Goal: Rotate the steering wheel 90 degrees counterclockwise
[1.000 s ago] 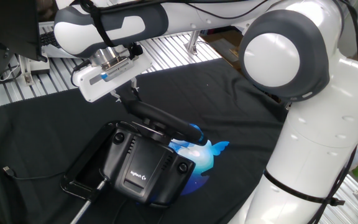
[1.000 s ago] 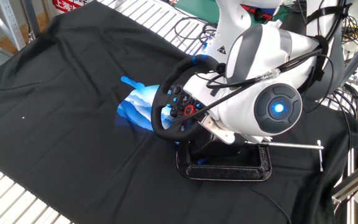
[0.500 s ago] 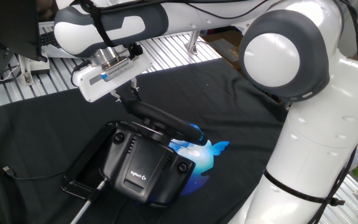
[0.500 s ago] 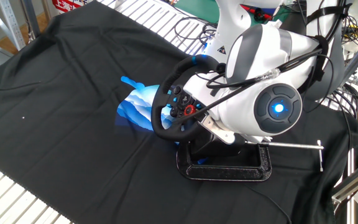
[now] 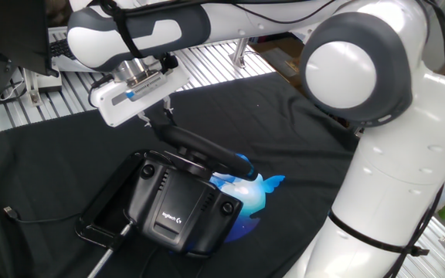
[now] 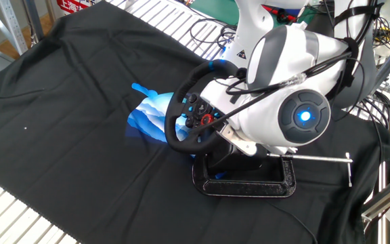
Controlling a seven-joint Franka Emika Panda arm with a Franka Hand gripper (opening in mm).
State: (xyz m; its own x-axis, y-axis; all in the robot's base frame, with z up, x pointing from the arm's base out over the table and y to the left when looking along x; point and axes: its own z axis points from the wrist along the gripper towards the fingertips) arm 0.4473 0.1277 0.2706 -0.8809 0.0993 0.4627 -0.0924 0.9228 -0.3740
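The steering wheel (image 5: 199, 147) is a black padded rim seen nearly edge-on, with a short blue stripe at its lower right end. My gripper (image 5: 158, 117) hangs from the white hand above and its two light grey fingers straddle the rim's upper left end, closed on it. In the other fixed view the wheel (image 6: 172, 115) faces the camera, with coloured buttons on its hub and the blue stripe at its far top edge. The gripper is hidden there behind my arm's big white joint.
The boxy black base (image 5: 178, 205) with a white logo sits in front of the wheel, fixed by a black clamp (image 6: 246, 184) with a metal rod. A light-blue glowing patch (image 6: 149, 112) lies on the black cloth (image 5: 45, 170). A thin cable (image 5: 22, 217) runs at left.
The arm's large joints have shifted very slightly. The gripper and the wheel look unmoved.
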